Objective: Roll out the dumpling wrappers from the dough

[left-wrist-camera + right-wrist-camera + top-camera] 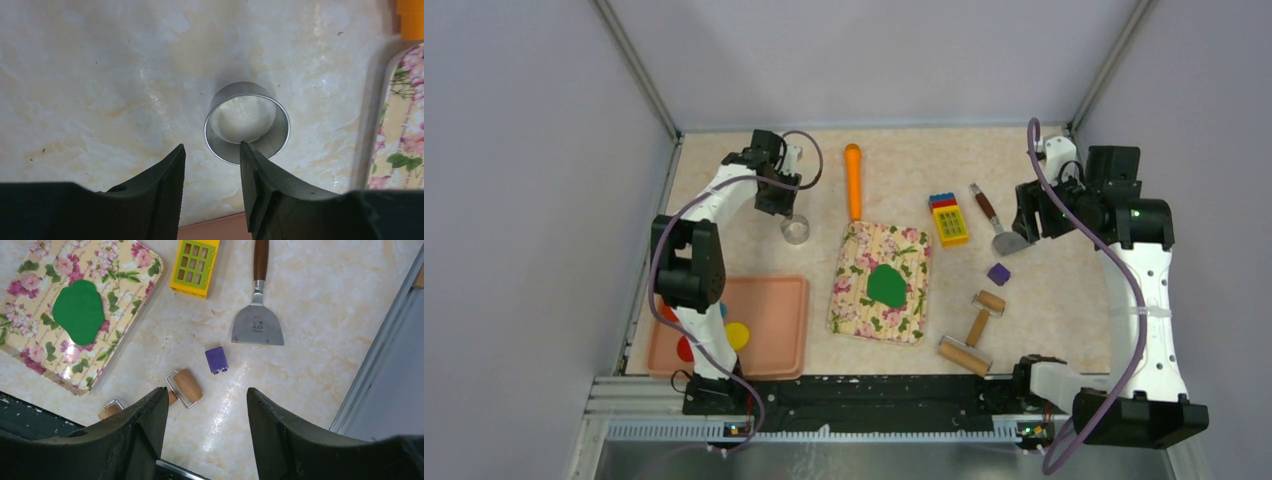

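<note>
From above, the dough (pixel 887 285) lay mid-frame on the floral mat (pixel 864 255). At the left wrist, my left gripper (pixel 212 159) stood half open and empty, pointing down at the ring cutter (pixel 247 122) — one finger might clip its rim and skid it. At the right wrist, my right gripper (pixel 207 402) gaped empty, held high.

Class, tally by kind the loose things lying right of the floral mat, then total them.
Plastic toy bricks: 2 (yellow-red-blue stack; small purple brick)
Metal spatula with brown handle: 1
Wooden two-headed roller: 1
Total: 4
</note>
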Motion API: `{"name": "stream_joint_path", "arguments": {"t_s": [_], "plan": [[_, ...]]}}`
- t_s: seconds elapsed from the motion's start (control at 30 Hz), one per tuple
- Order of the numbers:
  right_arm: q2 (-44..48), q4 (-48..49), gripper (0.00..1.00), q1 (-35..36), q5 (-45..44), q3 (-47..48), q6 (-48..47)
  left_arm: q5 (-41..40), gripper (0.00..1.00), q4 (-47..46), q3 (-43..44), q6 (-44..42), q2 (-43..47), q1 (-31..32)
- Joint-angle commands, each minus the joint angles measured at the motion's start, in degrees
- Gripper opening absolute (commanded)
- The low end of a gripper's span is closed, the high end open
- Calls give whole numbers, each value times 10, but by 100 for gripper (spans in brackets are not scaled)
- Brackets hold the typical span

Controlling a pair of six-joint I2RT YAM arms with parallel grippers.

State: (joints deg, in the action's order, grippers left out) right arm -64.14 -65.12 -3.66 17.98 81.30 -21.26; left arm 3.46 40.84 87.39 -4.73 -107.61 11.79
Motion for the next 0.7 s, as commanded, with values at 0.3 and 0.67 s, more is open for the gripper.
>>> {"name": "stream_joint_path", "arguments": {"t_s": [0.3,0.67], "plan": [[25,11,60,0,23,-2,18,30,37,21,17,3,-55,-23],[13,9,60,-1,28,6,19,30,18,21,42,-6,-83,-24]]}}
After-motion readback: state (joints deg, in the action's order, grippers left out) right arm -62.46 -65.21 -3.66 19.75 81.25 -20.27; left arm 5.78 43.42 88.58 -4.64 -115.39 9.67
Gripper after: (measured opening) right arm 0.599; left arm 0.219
